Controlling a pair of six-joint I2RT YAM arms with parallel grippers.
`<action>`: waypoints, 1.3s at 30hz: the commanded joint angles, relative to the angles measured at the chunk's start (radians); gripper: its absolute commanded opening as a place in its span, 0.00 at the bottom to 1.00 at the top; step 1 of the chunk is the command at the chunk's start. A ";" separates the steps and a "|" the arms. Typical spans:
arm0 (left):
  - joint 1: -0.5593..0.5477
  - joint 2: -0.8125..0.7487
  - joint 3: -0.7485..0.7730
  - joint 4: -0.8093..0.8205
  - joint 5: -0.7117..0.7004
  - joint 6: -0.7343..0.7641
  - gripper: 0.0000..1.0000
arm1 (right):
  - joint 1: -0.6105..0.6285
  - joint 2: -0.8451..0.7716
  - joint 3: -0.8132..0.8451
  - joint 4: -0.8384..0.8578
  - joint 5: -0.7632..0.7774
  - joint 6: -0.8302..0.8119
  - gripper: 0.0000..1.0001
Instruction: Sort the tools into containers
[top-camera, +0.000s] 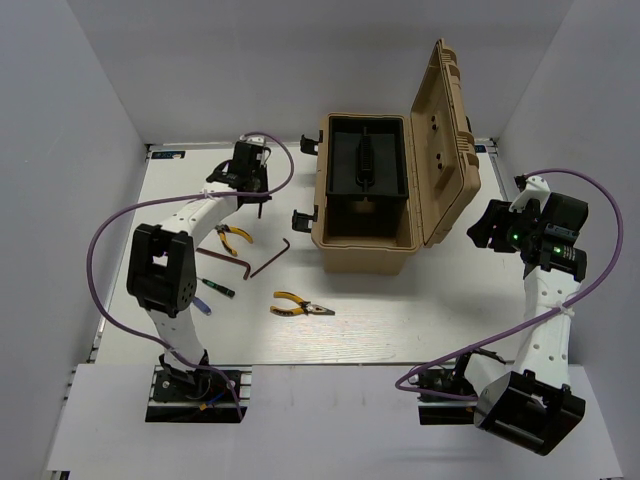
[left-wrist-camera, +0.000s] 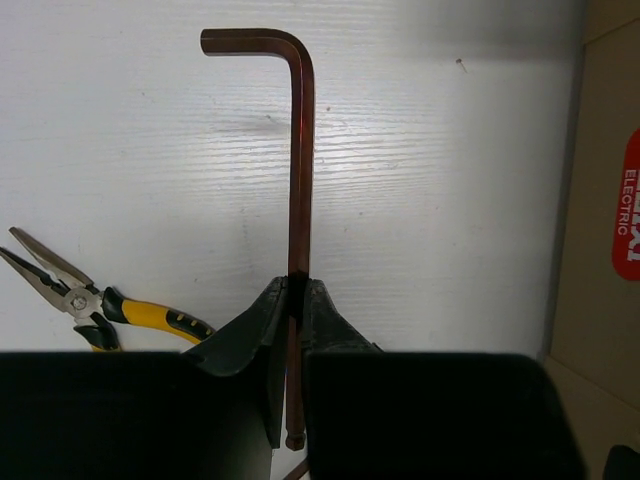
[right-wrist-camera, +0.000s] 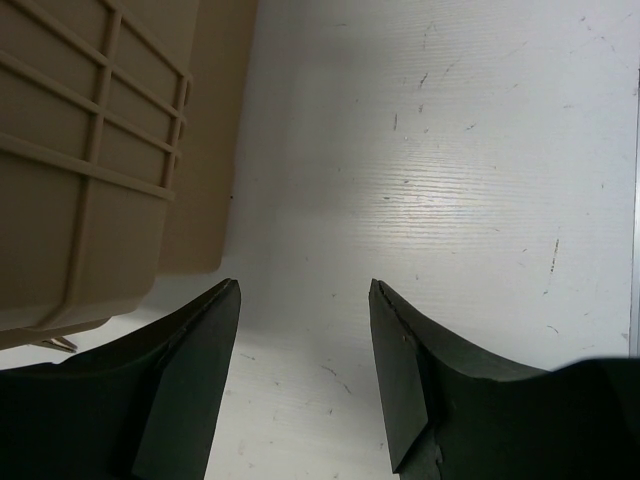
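One brown L-shaped hex key (left-wrist-camera: 300, 150): found it clamped by its long shank in the left end effector (left-wrist-camera: 297, 285), near the far edge of the desk (top-camera: 400, 320). Saw yellow-handled pliers (left-wrist-camera: 110, 305) lying close by on the left. Found the right end effector (right-wrist-camera: 305, 290) partly open and holding nothing, toward the right edge beside the raised lid of the tan toolbox (top-camera: 365, 245). Spotted a second pair of pliers (top-camera: 300, 308) nearer the near edge.

A robot lab test cell: a white table (top-camera: 400, 315) boxed in by plain white walls (top-camera: 70, 120), 2 arms (top-camera: 165, 270) bolted to its near edge, purple cables (top-camera: 91, 255) looping.
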 joint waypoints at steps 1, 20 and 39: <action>-0.001 -0.093 0.080 0.004 0.036 0.003 0.00 | -0.003 -0.021 -0.010 0.013 -0.015 -0.011 0.61; -0.079 -0.043 0.388 0.136 0.484 -0.055 0.00 | -0.002 -0.015 -0.017 0.013 -0.016 -0.005 0.61; -0.188 0.285 0.597 0.277 0.452 -0.248 0.00 | -0.002 -0.030 -0.034 0.016 -0.015 -0.002 0.61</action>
